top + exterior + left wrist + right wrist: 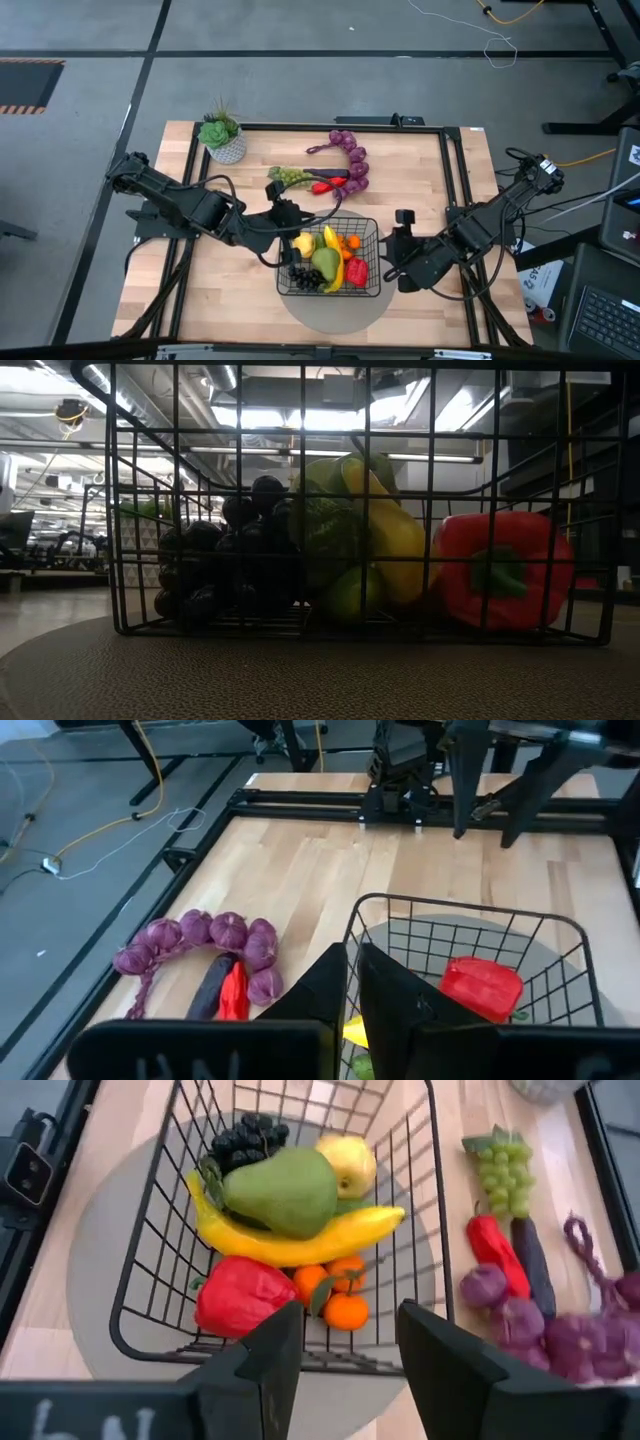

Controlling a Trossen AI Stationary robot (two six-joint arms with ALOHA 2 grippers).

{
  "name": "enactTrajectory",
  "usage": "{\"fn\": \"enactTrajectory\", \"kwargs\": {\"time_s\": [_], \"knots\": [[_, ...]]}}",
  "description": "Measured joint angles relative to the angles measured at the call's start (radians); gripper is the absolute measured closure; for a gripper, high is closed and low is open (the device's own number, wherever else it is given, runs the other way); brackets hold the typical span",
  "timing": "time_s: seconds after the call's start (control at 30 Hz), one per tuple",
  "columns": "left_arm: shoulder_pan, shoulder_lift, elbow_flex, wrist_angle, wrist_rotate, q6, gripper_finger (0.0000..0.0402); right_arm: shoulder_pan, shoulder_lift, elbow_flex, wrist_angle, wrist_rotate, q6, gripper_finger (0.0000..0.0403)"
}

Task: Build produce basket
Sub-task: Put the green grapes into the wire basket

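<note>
1. Wire mesh of the basket (360, 510) fills the low view, set on a round grey mat (335, 308) near the table's front edge, probably so both arms can reach it.
2. Inside it lie a green pear (283, 1188), a yellow banana (300, 1240), a lemon (347, 1163), dark grapes (245, 1135), a red pepper (243, 1293) and 3 orange pieces (338, 1295), heaped loosely.
3. Out on the wooden table (440, 180), behind the basket, wait the string of purple bulbs (352, 157), green grapes (287, 176), a slim red pepper (325, 186) and a dark vegetable (534, 1266), so the job looks a bit over half done.
4. Hovering at the basket's back-left corner, the left gripper (352, 985) has its fingers pressed nearly together and empty; I would guess it has let something go or is lining up for the next piece.
5. Beside the basket's right wall, the right gripper (345, 1342) has its fingers spread apart, holding nothing.
6. At the far-left corner stands a potted succulent (222, 135), well clear of the work.
</note>
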Motion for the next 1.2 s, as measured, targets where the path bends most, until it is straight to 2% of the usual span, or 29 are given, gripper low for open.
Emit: {"fn": "enactTrajectory", "kwargs": {"time_s": [0.07, 0.3, 0.5, 0.67, 0.8, 0.87, 1.03, 1.2], "knots": [[0.002, 0.0, 0.0, -0.02, 0.0, 0.027, 0.038, -0.014, 0.0, 0.0, 0.017, 0.0, -0.014, 0.0238], [0.002, 0.0, -0.001, -0.092, 0.014, 0.096, 0.0378, -0.125, -0.002, 0.0, 0.015, -0.006, 0.101, 0.0238], [0.002, -0.06, -0.002, -0.096, 0.065, 0.111, 0.0378, -0.274, -0.043, 0.0, 0.007, -0.115, 0.026, 0.0238], [0.001, -0.144, -0.001, -0.156, 0.165, 0.29, 0.0382, -0.38, -0.073, 0.0, 0.006, -0.193, -0.057, 0.0237], [0.013, -0.2, -0.001, -0.24, 0.168, 0.474, 0.0379, -0.468, -0.086, 0.0, 0.007, -0.257, -0.111, 0.0237], [0.026, -0.211, 0.0, -0.274, 0.167, 0.512, 0.0377, -0.518, -0.089, 0.0, 0.009, -0.312, -0.135, 0.0237], [0.037, -0.211, 0.0, -0.325, 0.174, 0.513, 0.0379, -0.654, -0.089, 0.0, 0.012, -0.45, -0.22, 0.0237], [0.047, -0.206, 0.0, -0.344, 0.269, 0.453, 0.0381, -0.776, -0.089, 0.0, 0.011, -0.479, -0.263, 0.0237]]}}
